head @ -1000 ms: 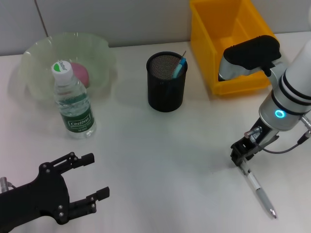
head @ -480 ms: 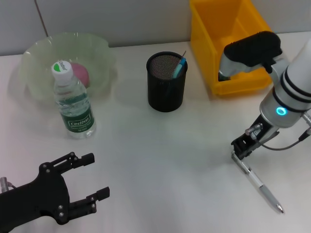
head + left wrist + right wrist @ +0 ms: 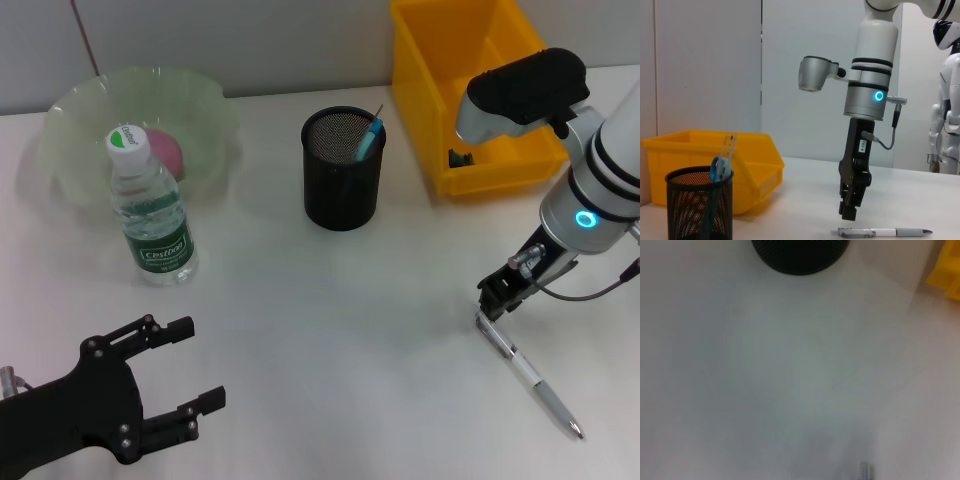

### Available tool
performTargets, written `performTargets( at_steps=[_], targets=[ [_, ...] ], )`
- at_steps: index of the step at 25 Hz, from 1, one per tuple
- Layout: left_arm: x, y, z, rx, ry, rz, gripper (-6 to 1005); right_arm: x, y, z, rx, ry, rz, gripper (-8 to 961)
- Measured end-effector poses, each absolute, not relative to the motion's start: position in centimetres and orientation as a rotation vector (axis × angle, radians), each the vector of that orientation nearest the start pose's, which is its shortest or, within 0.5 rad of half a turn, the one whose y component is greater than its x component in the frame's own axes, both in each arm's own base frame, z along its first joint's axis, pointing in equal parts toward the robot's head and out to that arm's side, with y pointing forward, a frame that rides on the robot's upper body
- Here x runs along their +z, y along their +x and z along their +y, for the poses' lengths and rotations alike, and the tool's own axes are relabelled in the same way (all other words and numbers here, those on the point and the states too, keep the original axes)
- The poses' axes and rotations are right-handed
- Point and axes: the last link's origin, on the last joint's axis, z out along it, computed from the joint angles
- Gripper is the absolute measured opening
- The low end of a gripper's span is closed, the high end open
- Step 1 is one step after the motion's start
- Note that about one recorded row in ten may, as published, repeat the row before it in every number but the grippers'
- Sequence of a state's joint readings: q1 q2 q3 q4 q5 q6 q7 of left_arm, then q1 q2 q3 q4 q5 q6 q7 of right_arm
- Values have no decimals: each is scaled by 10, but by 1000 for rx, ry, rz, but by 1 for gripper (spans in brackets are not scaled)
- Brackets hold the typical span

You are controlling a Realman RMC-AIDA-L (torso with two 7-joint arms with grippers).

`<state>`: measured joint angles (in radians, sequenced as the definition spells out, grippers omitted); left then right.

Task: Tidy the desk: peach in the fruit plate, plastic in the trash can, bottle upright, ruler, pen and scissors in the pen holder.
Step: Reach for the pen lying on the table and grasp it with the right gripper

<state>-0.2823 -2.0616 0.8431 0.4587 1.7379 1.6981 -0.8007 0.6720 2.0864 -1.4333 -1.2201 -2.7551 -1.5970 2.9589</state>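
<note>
The pen (image 3: 530, 377) lies flat on the desk (image 3: 330, 300) at the right; it also shows in the left wrist view as pen (image 3: 882, 232). My right gripper (image 3: 497, 300) hangs just above its blunt end without touching it, seen from the side as right gripper (image 3: 849, 212). The peach (image 3: 166, 152) rests in the fruit plate (image 3: 210, 100). In front of the plate, the bottle (image 3: 152, 215) stands upright. The scissors (image 3: 368, 140) and ruler (image 3: 729, 145) stick out of the pen holder (image 3: 343, 170). The trash can (image 3: 420, 90) is at the back right. The plastic is in the trash can. My left gripper (image 3: 195, 362) is parked open at the front left.
The desk's far edge meets a grey wall behind the fruit plate and trash can. The pen holder (image 3: 800, 252) lies ahead of the right wrist camera. A white robot stands beyond the desk in the left wrist view.
The pen has swung and shifted on the desk, its tip now farther right. My right gripper has risen slightly off the pen's blunt end. The left arm has not moved.
</note>
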Motion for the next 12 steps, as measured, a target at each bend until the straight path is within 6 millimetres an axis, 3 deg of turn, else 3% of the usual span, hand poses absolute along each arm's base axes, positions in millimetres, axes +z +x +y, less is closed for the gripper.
performTargets(
  at_steps=[6,11,12],
  targets=[
    [-22,-303,236,-912,-2657,-249,784,-12,200,355,-687,-2248,1338,160],
    [-22,-302,236,-915,-2658,-248,784,-16,201,356,-692,-2251,1344,376],
    [-22,-302,236,-915,-2658,-248,784,-16,201,356,-692,-2251,1344,384]
  ],
)
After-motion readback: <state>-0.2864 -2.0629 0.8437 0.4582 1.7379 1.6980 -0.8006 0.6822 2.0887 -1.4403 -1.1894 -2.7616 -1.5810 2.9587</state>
